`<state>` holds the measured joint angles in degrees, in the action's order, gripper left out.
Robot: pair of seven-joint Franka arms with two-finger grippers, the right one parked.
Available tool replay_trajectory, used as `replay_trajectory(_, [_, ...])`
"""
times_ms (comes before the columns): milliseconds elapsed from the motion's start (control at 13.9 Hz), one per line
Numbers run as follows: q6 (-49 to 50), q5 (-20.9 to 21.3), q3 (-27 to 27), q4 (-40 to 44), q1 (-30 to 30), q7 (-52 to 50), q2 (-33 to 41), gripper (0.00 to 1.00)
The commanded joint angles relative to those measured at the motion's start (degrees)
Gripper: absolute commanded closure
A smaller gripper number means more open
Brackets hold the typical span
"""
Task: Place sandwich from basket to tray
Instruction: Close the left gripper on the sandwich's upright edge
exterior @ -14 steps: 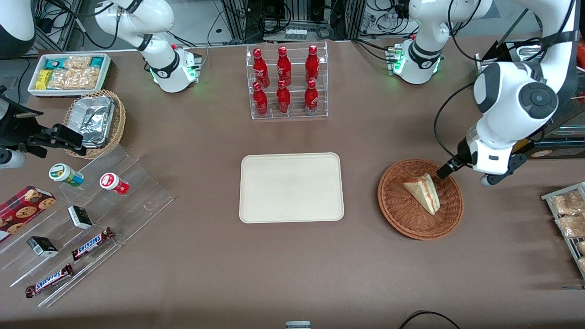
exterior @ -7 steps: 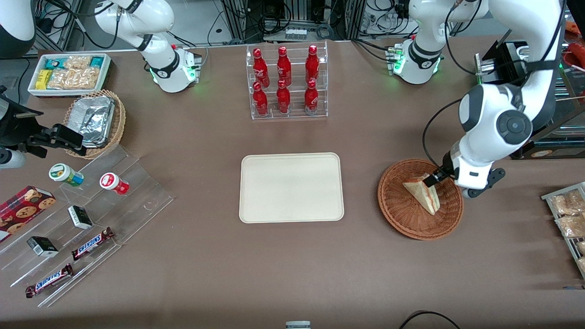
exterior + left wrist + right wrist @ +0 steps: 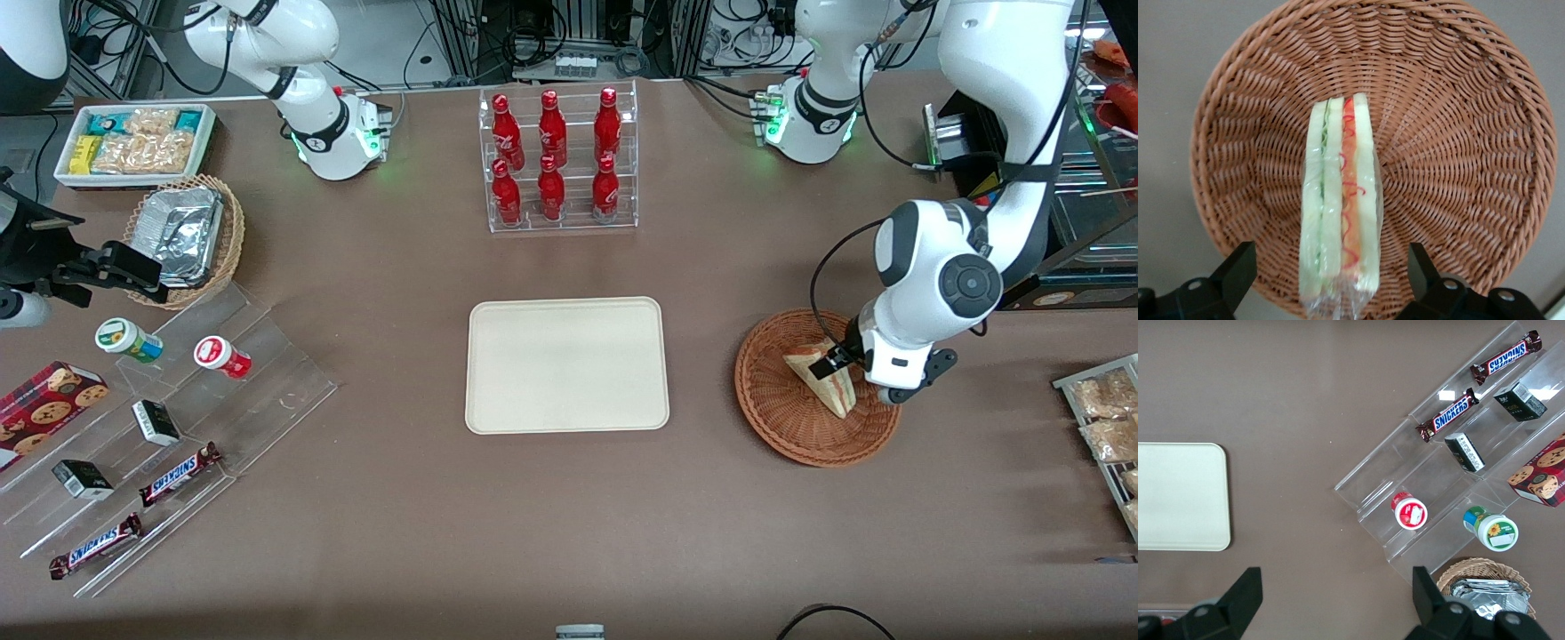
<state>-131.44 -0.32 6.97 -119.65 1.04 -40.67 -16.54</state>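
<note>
The sandwich, a plastic-wrapped white-bread wedge, lies in the round reddish-brown wicker basket toward the working arm's end of the table. My left gripper is still above the basket, over the sandwich's thick end. In the left wrist view the sandwich shows its green, pink and orange layers and runs between the two black fingers of the gripper, which is open and stands apart from the bread on both sides. The cream tray lies bare at the table's middle, beside the basket.
A clear rack of red bottles stands farther from the front camera than the tray. Packets on a rack sit at the working arm's table edge. A stepped acrylic stand with snacks and a tan basket of foil containers lie toward the parked arm's end.
The left arm has swung down and inward from the basket's rim. Its gripper now sits over the sandwich with a finger on either side.
</note>
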Motion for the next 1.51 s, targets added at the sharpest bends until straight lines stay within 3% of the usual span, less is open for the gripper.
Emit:
replay_trajectory(0, [-1.0, -0.4, 0.2, 1.3, 0.0, -0.8, -2.3, 0.00])
replay_trajectory(216, [-1.7, -0.4, 0.2, 1.0, 0.0, -0.9, -2.8, 0.02])
replay_trajectory(288, [-1.7, -0.4, 0.2, 0.8, 0.0, -1.3, -2.8, 0.10])
replay_trajectory(503, [-1.7, -0.4, 0.3, 0.3, 0.0, -4.2, -2.8, 0.59])
replay_trajectory(575, [-1.6, -0.4, 0.7, 0.4, 0.0, -4.5, -2.9, 0.64])
replay_trajectory(647, [-1.6, -0.3, 0.8, 0.3, 0.0, -4.5, -3.1, 0.76])
replay_trajectory(719, [-1.6, -0.3, 0.8, 0.4, 0.0, -4.5, -3.2, 0.95])
replay_trajectory(791, [-1.5, -0.2, 0.8, 0.5, -0.1, -4.3, -3.2, 1.00])
replay_trajectory(1150, [-0.4, 0.7, 0.8, 2.6, 0.2, -3.5, -3.1, 1.00])
replay_trajectory(1294, [6.8, 0.8, 0.8, 6.6, 0.2, -0.8, -2.9, 1.00])
replay_trajectory(1438, [12.9, 3.6, 0.8, 10.1, 0.4, 2.4, -3.0, 1.00])
